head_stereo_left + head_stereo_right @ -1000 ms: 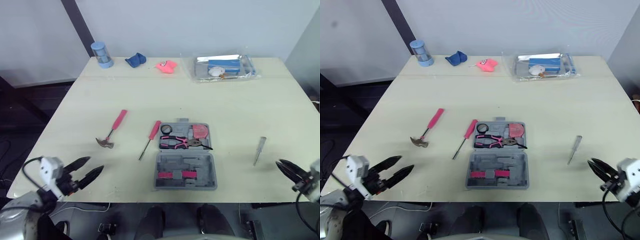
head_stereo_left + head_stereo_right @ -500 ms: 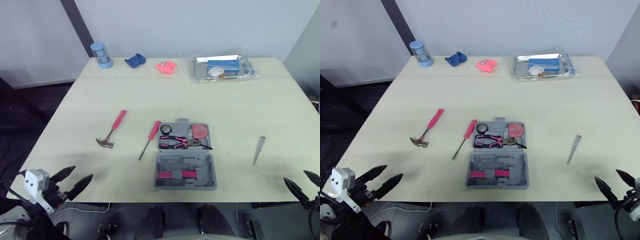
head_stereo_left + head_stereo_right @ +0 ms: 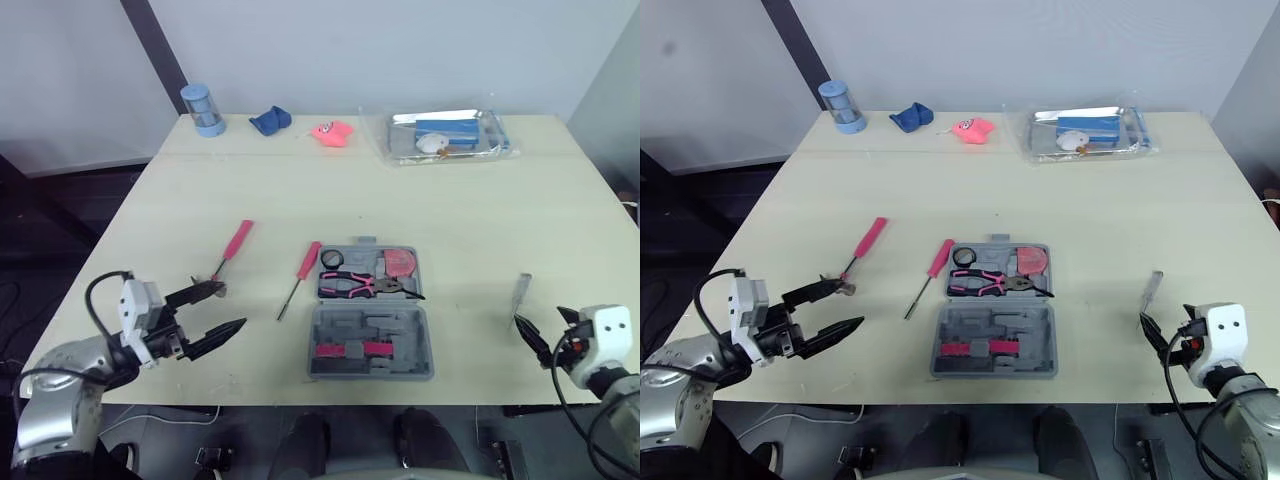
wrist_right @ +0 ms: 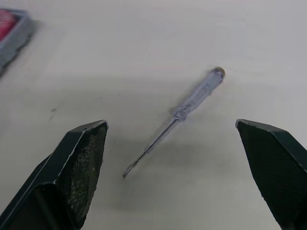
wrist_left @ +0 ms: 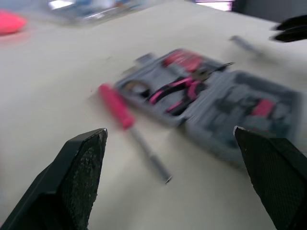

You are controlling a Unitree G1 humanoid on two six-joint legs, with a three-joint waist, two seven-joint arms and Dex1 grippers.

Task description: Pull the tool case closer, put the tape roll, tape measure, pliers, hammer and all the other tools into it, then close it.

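The grey tool case (image 3: 372,343) lies open near the table's front edge. Its far half holds the pink pliers (image 3: 362,285), a black tape roll (image 3: 333,260) and a pink tape measure (image 3: 401,263). A pink screwdriver (image 3: 301,276) lies just left of the case. Further left is the pink-handled hammer (image 3: 232,247). My left gripper (image 3: 232,305) is open right beside the hammer's head and holds nothing. A clear-handled screwdriver (image 4: 192,103) lies on the table to the right. My right gripper (image 4: 171,123) is open just short of it, fingers (image 4: 79,163) spread wide.
Along the far edge stand a blue cup (image 3: 203,108), a blue cloth (image 3: 270,121), a pink object (image 3: 332,132) and a clear bag of items (image 3: 448,135). Bare tabletop lies between the case and the clear screwdriver.
Both grippers drew back toward the table's front edge, then came forward over the table: the left to the hammer's head, the right to the clear screwdriver. The tools have not moved.
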